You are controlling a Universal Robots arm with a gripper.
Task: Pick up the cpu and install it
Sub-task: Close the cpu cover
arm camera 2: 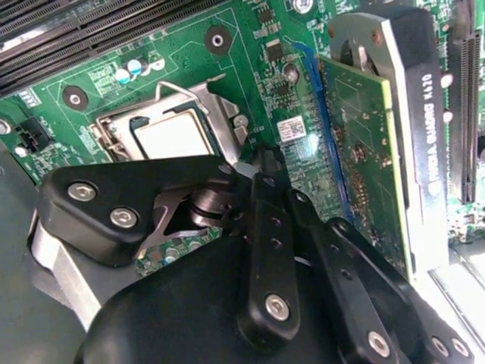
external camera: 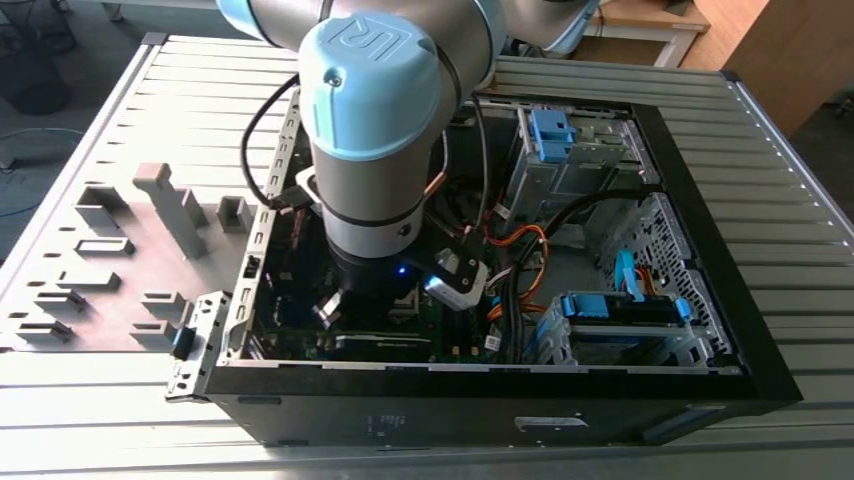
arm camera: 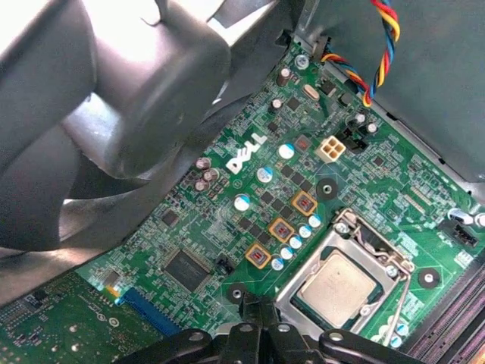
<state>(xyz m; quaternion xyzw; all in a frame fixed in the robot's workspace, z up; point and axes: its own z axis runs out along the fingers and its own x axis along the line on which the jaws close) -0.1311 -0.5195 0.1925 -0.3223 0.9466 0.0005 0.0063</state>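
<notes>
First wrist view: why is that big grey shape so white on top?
First wrist view: light hits the grey shape hard and washes its top out, while the cpu is evenly lit. Second wrist view: the cpu glares pale. Exterior view: the case is dim inside.

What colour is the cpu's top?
The cpu is dull silver-grey, clearest in the first wrist view.

Cpu (arm camera: pixel 339 289) top matt grey metal — mobo (arm camera: pixel 356 182) glossy, smooth.
</notes>
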